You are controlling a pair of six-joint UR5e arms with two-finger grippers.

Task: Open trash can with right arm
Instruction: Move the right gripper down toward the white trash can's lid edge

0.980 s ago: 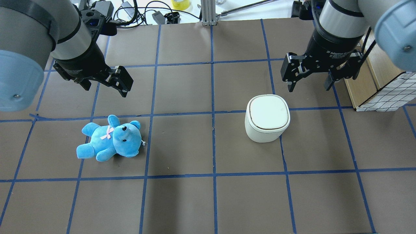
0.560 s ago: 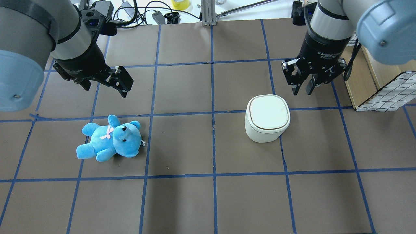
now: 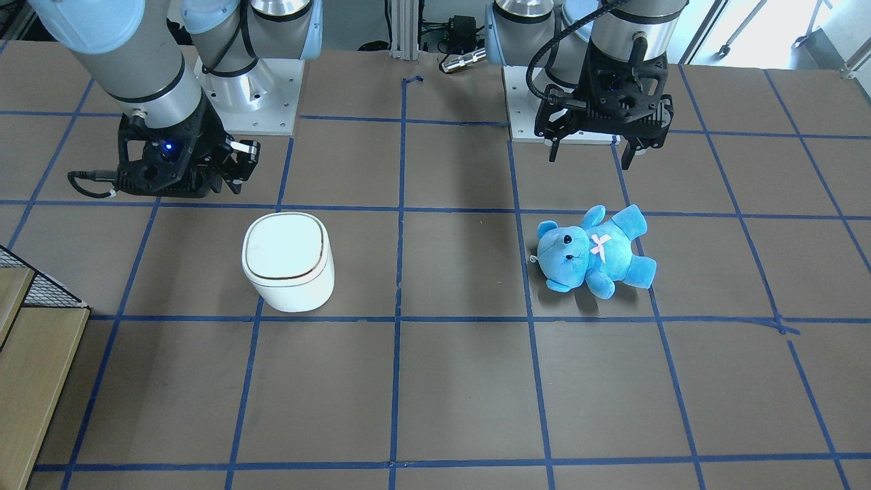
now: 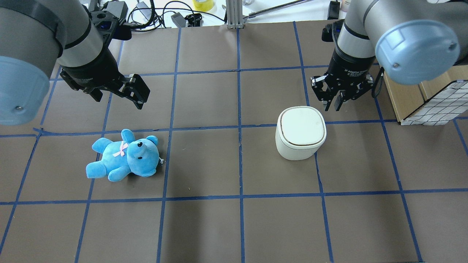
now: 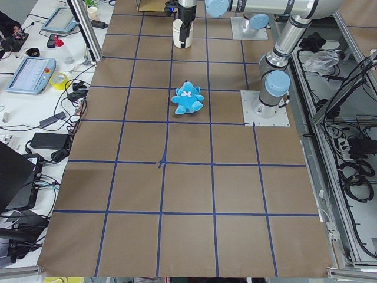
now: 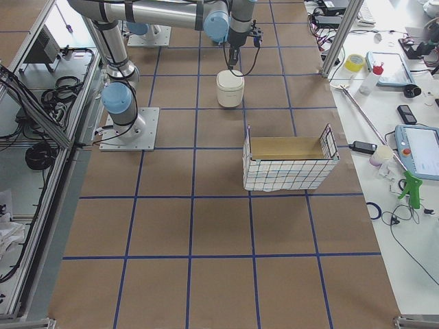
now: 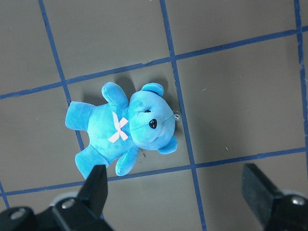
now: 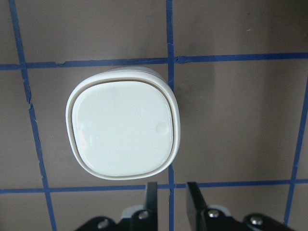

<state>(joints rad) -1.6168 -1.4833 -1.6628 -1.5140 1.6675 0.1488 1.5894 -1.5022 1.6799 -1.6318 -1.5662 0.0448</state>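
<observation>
The white trash can point(image 4: 301, 132) stands on the brown table with its lid flat and closed; it also shows in the front view point(image 3: 286, 258) and in the right wrist view point(image 8: 122, 130). My right gripper point(image 4: 332, 106) hangs just beyond the can's far right corner, apart from it. Its jaws are drawn almost together and hold nothing, and only a narrow gap shows between them in the right wrist view point(image 8: 172, 197). My left gripper point(image 4: 119, 96) is open and empty, held above the table behind the blue teddy.
A blue teddy point(image 4: 124, 157) lies on the left half of the table, under the left wrist camera point(image 7: 127, 130). A wooden box with white grid mesh point(image 4: 431, 106) stands at the right edge, close to the right arm. Cables lie along the far edge.
My right gripper has closed from wide open to nearly shut and has moved left toward the can's far right corner. The left arm, teddy and can have not moved.
</observation>
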